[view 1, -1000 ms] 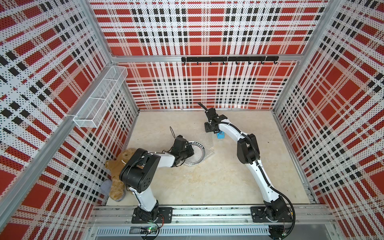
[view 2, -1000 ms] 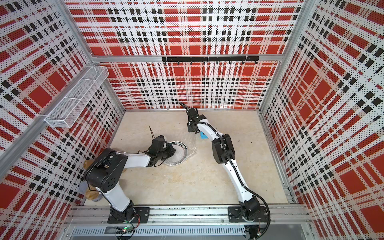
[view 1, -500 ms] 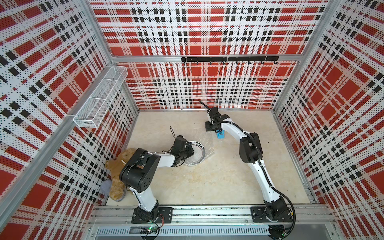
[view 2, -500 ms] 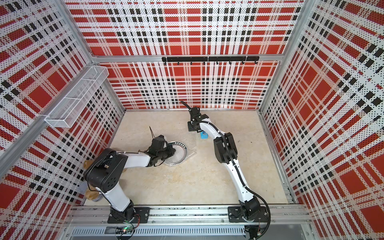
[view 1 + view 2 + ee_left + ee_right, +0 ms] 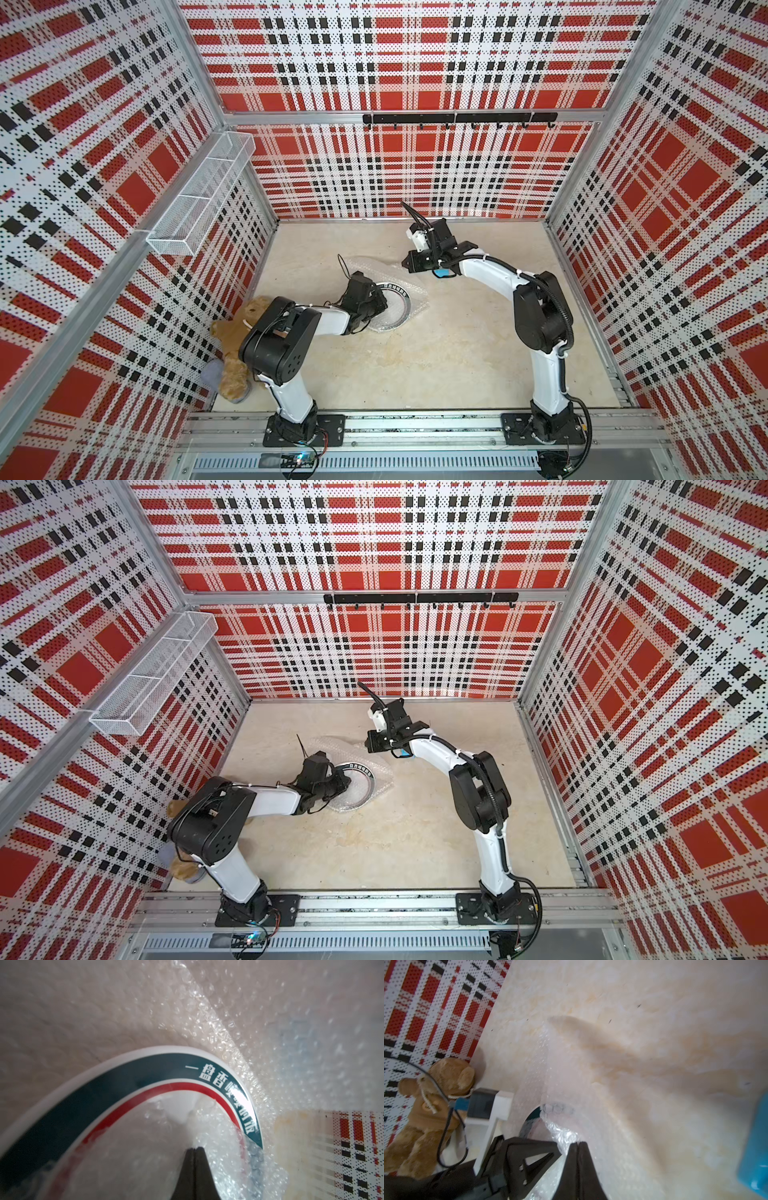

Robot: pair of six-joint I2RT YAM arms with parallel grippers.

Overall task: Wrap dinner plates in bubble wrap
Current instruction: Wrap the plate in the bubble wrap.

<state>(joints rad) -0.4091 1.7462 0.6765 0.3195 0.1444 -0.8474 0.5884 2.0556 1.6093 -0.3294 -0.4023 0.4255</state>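
Plate (image 5: pixel 397 306): one; bubble wrap (image 5: pixel 369 266): one

White Chinese characters run along the dinner plate's (image 5: pixel 108 1086) dark teal rim band, right of centre in the left wrist view: 一盘香, two glare-washed characters, then 的饭. In both top views the rim markings are too small to read.

The left arm (image 5: pixel 291 332) hides one side of the plate (image 5: pixel 397 305) and much of the teddy bear (image 5: pixel 232 332) in both top views, where the rim lettering is too small to read. A blue object (image 5: pixel 441 273) peeks from under the right arm (image 5: pixel 490 270). The blurred right wrist view cuts it off and leaves unclear whether the right gripper (image 5: pixel 578 1143) pinches the bubble wrap (image 5: pixel 564 1136).
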